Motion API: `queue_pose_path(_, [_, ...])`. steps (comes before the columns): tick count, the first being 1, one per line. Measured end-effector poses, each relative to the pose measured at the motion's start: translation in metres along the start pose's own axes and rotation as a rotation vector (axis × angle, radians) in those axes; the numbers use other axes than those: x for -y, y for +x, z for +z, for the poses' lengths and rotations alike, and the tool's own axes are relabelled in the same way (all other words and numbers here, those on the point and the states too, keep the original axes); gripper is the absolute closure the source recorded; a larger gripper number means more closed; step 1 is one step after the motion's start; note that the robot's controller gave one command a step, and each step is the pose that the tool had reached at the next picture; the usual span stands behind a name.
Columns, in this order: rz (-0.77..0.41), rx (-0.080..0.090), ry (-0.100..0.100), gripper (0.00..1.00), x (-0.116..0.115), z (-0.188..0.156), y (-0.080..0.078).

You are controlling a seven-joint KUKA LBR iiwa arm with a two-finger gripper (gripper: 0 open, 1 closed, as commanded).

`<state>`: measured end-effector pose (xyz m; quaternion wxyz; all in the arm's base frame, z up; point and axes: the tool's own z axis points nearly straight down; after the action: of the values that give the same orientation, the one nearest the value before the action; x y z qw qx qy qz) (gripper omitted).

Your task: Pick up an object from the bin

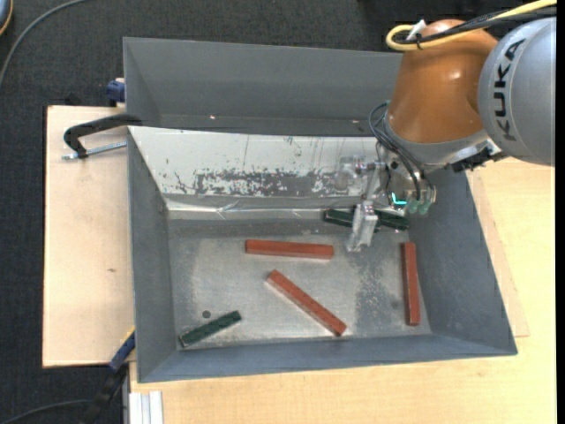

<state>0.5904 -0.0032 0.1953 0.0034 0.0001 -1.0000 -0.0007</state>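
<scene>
End effector (362,230) grips a dark green stick (339,218) crosswise near the bin's (461,237) back wall.

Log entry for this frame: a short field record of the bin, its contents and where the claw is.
bin: grey metal bin
claw: claw over the back right of the floor
at the claw: dark green bar, lying crosswise
grasp: cannot tell
centre: level red-brown bar
front centre: slanted red-brown bar
right wall: lengthwise red-brown bar
front left: second dark green bar
</scene>
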Motion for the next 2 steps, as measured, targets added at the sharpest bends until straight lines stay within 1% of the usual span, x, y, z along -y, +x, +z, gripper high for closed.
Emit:
queue_pose_path(1, [0.118,-0.001,-0.001,0.00,-0.0295,0.1294,-0.0003])
queue_pose_path(2, [0.118,0.007,-0.001,1.00,-0.0284,0.1244,-0.0027])
